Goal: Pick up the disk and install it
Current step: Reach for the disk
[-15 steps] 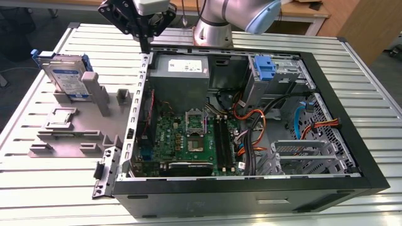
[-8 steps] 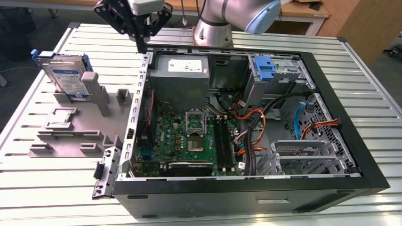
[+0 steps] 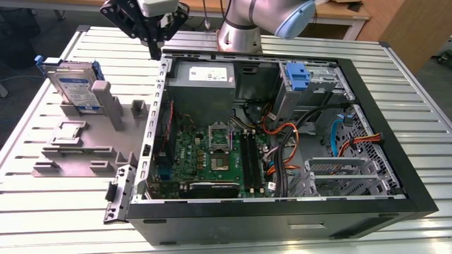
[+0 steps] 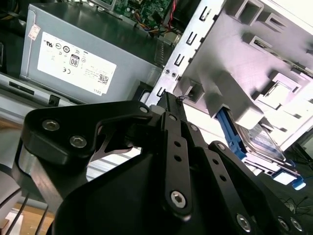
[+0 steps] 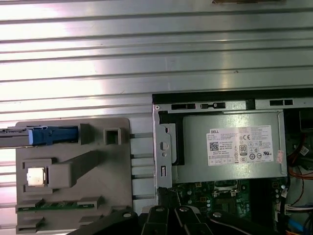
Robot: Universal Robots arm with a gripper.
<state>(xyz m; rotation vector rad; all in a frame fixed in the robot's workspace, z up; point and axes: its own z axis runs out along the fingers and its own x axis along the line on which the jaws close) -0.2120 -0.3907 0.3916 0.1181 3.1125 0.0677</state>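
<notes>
Disk (image 3: 74,89) stands upright in the grey holder (image 3: 84,159) (untouched); tool (image 3: 154,52) hangs well apart, pinched together, empty.

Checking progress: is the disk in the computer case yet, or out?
Out. The disk stands on edge in the grey holder, at the exterior view's left of the open computer case.

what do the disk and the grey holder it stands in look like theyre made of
The disk: likely a metal body, by its silvery sheen; white-and-blue label; blue rails look like moulded plastic. The grey holder: matt, uniform grey, blocky shapes, so probably plastic, perhaps printed.
</notes>
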